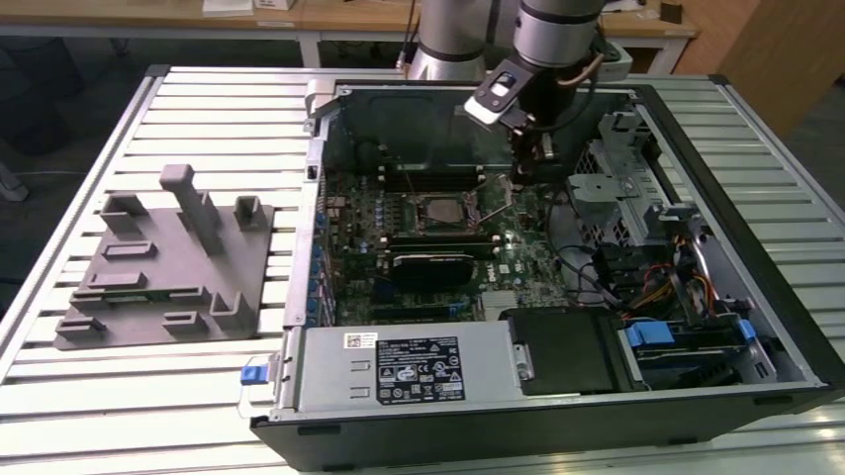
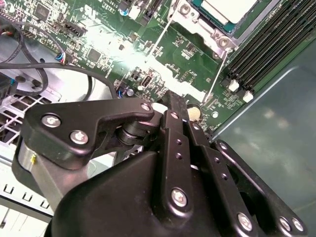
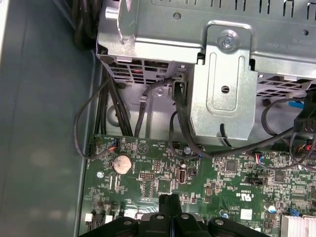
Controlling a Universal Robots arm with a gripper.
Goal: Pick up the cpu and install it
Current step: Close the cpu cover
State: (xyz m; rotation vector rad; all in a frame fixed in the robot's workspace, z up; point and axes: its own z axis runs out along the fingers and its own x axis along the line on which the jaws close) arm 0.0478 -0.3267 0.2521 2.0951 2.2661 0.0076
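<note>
The gripper (image 3: 170, 198), fingers pressed together, hangs low over the motherboard (image 3: 217, 173), close to the case wall (image 3: 39, 123) and the drive cage (image 3: 222, 84). The cpu (image 2: 230, 9) lies in its socket (image 2: 195, 19) nearby.

The circuit board (image 3: 232, 182) is green, the tray (image 1: 145, 297) plain grey on a pale, striped table (image 1: 198, 119). The chip (image 2: 229, 7) is silvery, the gripper (image 3: 170, 198) black.
</note>
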